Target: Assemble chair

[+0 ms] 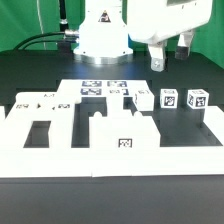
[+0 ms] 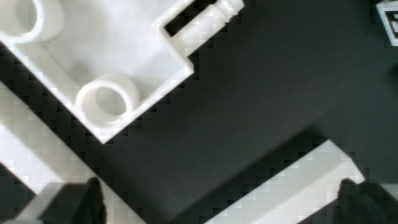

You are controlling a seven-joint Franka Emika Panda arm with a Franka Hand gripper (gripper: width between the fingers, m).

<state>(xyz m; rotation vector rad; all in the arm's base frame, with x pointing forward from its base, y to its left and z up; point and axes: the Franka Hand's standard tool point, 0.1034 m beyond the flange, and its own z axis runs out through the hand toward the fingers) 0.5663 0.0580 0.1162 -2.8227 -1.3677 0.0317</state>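
Observation:
The chair parts are white blocky pieces with black-and-white tags, spread over the black table. A long flat bar (image 1: 45, 103) lies at the exterior view's left. Two large panels (image 1: 38, 132) (image 1: 122, 136) lie in front. Three cube-like pieces (image 1: 143, 99) (image 1: 169, 99) (image 1: 197, 99) stand in a row at the right. My gripper (image 1: 171, 55) hangs open and empty above the table, behind the cubes. In the wrist view, the gripper (image 2: 217, 205) shows dark fingertips (image 2: 75, 205) wide apart. A white part with a round ring (image 2: 107, 100) lies beyond them.
The marker board (image 1: 103, 88) lies flat in the middle, in front of the robot base (image 1: 100, 30). A long low white border rail (image 1: 110, 165) runs along the front. A white band (image 2: 267, 180) crosses the black table under the gripper in the wrist view.

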